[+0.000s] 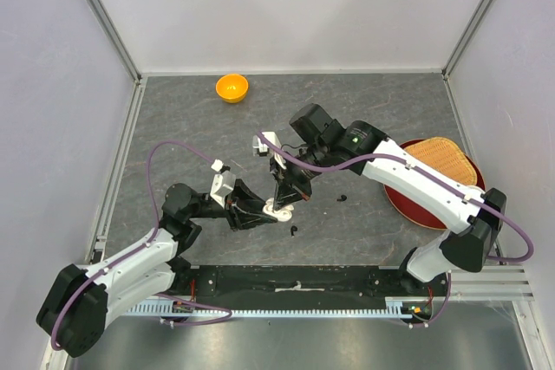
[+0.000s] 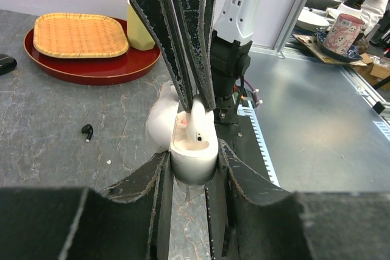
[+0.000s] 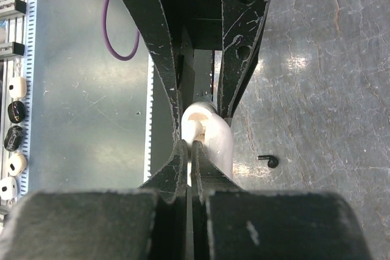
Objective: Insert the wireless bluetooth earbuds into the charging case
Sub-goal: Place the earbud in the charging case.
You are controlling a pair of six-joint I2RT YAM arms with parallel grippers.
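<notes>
Evidently the two arms split the work. The left gripper clamps the charging case by its two sides so it cannot slide or tip, jaws pressed against the white shell. The right gripper stands over it with its jaws pinched tight on a white earbud. The case is roughly midway between the left and right edges of the tabletop, nearer the near edge than the far one; whether its base touches the surface I cannot tell. Its mouth faces up and the lid hangs open to one side, which leaves the wells free for a straight downward approach. The earbud's long axis is close to upright, lower end at or just inside the case's opening, upper end between the fingertips; how deep it sits is hidden. One black earbud lies right of the case, a second black earbud lies closer to the near edge, both untouched
</notes>
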